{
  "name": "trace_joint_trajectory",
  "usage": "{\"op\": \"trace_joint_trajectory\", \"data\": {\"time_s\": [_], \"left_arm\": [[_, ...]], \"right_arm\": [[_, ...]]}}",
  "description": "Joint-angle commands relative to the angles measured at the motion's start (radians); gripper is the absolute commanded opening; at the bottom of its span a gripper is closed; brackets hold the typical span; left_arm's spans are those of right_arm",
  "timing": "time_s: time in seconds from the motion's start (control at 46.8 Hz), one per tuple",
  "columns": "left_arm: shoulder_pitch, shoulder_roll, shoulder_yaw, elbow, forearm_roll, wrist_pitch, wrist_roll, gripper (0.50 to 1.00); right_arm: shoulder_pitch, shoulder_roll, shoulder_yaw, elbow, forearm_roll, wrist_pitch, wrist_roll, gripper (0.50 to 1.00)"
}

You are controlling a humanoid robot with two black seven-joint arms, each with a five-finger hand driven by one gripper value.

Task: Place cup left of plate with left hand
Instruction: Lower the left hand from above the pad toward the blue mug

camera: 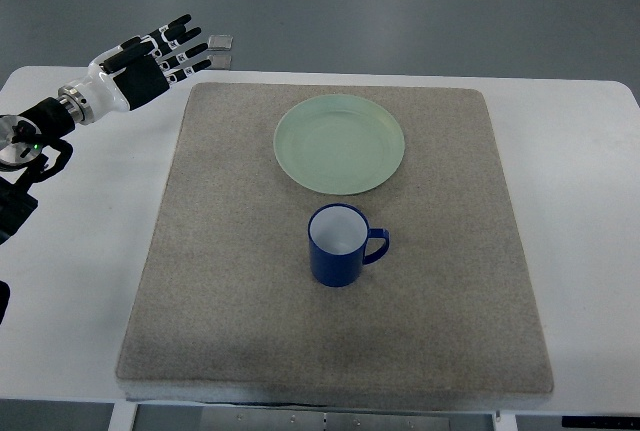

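I see the left hand [160,56] at the upper left of the frame, fingers spread and empty, well apart from the blue cup [338,245] standing just below the green plate [340,143] at centre. My worry: reaching in, the fingers could tip the cup.

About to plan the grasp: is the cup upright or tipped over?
Upright. The cup stands on the mat with its open mouth facing up, white inside visible and seemingly empty, handle pointing right.
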State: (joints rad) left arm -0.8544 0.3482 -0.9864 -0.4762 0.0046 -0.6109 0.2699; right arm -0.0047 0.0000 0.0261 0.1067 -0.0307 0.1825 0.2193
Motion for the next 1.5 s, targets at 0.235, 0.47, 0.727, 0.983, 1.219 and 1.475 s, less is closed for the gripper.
{"op": "trace_joint_trajectory", "data": {"time_s": [0.235,0.47,0.727,0.983,1.219,1.475], "left_arm": [[-0.005,-0.003,-0.003,0.001,-0.015,0.0,-0.001,0.999],[-0.003,0.0,0.0,0.013,-0.014,0.0,-0.011,0.999],[0.015,0.003,0.011,0.001,0.023,0.0,-0.051,0.999],[0.02,0.026,0.009,-0.039,0.231,0.0,-0.19,0.999],[0.139,0.107,0.012,-0.24,0.379,0.0,-0.314,0.999],[0.229,0.176,0.061,-0.4,0.586,0.0,-0.46,0.996]], "right_arm": [[0.0,0.0,0.0,0.001,0.0,0.0,0.0,0.932],[0.0,0.0,0.0,-0.001,0.0,0.0,0.0,0.932],[0.0,0.0,0.0,0.001,0.0,0.0,0.0,0.932],[0.0,0.0,0.0,-0.001,0.0,0.0,0.0,0.932],[0.0,0.0,0.0,-0.001,0.0,0.0,0.0,0.932],[0.0,0.0,0.0,0.001,0.0,0.0,0.0,0.932]]}}
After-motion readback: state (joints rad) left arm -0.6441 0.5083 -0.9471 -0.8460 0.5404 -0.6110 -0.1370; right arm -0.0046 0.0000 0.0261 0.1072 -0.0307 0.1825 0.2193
